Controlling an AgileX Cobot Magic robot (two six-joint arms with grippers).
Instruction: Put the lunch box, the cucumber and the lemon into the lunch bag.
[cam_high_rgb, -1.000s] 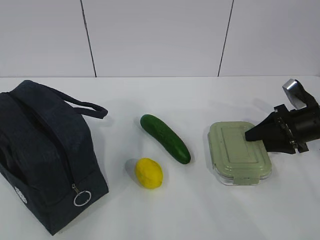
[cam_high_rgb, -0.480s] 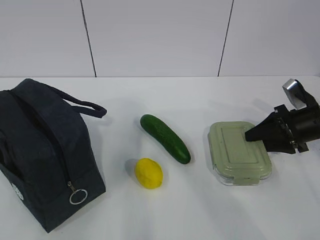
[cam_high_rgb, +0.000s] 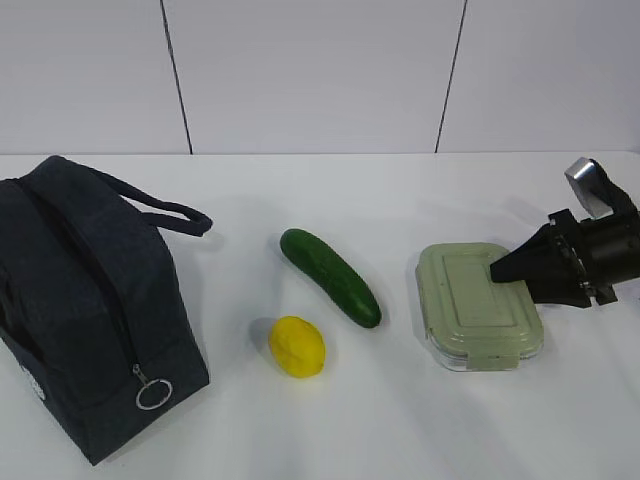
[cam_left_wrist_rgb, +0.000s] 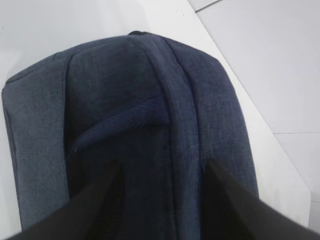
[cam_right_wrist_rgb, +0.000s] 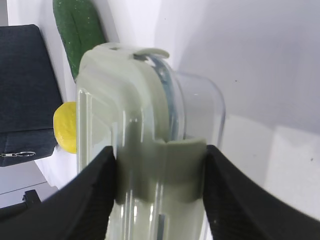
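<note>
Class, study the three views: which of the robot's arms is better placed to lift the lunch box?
The right. Its gripper already straddles the lunch box at its side clip, while the left gripper is over the lunch bag, far across the table.

Glowing bright and even over the white table (cam_high_rgb: 400, 420); casting soft shadows; blurring the lunch box (cam_right_wrist_rgb: 150, 150) up close.

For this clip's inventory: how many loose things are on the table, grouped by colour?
Dark navy: 1, the lunch bag
Dark green: 1, the cucumber
Yellow: 1, the lemon
Pale green lid on clear glass: 1, the lunch box
Total: 4
</note>
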